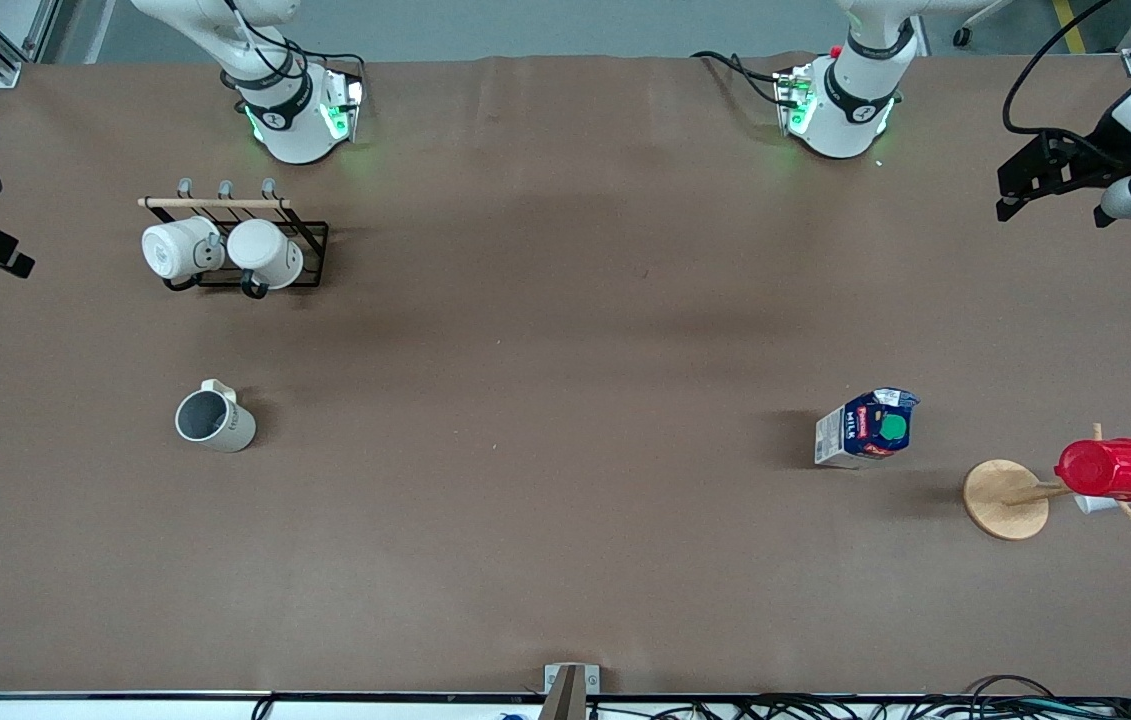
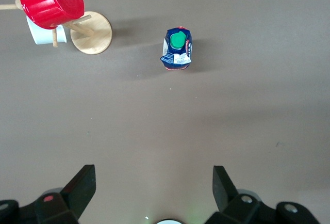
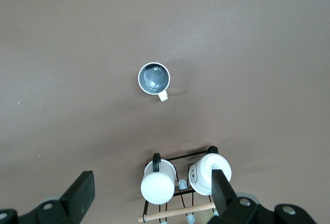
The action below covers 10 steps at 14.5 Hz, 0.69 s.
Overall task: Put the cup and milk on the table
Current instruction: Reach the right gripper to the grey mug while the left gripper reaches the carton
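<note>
Both task items stood upright on the table [image 1: 565,560], well apart and untouched, so by appearance the placing was done or nothing further had begun; the judgement is that the next move called for the arms to reach in.

Going from the right arm's end: a wire rack [image 1: 235,245] held two white mugs [image 1: 220,255] near the right arm's base. Nearer the front camera than the rack stood the cup [image 1: 215,418], handle turned toward the rack. The right gripper [image 3: 149,193] hung high over the rack area, jaws spread wide, holding nothing.

Toward the left arm's end stood the milk [image 1: 867,428], cap up. Beside it, closer to the table's end, a wooden stand [image 1: 1010,500] carried a red cup [image 1: 1110,468]. The left gripper [image 2: 153,190] hovered high over bare table, jaws likewise wide apart and empty; the front view showed both grippers
</note>
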Motion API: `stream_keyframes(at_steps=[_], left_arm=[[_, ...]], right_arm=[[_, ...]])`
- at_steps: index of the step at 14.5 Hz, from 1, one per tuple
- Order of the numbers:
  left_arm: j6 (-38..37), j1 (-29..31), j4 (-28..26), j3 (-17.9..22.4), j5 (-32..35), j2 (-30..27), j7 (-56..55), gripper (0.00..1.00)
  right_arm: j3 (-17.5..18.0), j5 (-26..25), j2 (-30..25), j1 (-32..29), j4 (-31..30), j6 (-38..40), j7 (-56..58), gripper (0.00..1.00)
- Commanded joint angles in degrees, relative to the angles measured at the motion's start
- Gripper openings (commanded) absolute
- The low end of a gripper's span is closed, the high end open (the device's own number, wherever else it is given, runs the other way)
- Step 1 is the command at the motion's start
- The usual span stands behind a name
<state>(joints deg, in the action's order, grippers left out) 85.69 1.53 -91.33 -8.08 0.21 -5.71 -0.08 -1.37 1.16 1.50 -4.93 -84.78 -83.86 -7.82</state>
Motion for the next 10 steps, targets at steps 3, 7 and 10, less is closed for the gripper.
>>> stream_keyframes(at_steps=[3,7,10], left_arm=[[0.27,1.28,1.06,-0.18,-0.3,0.43,1.23,1.0],[7.44,1.19,1.69,-0.27,-0.74,8.15,1.14,1.0],[16.58,1.1,-1.38,-0.36,-0.21,13.34,1.22,1.0]], right_arm=[[-0.3,0.95,-0.88,0.18,-0.83,0.72,0.52,1.0],[-0.21,0.95,-0.79,0.18,-1.09,2.03,1.92,1.0],[-0.12,0.95,4.1,0.79,-1.7,-2.16,6.49,1.0]])
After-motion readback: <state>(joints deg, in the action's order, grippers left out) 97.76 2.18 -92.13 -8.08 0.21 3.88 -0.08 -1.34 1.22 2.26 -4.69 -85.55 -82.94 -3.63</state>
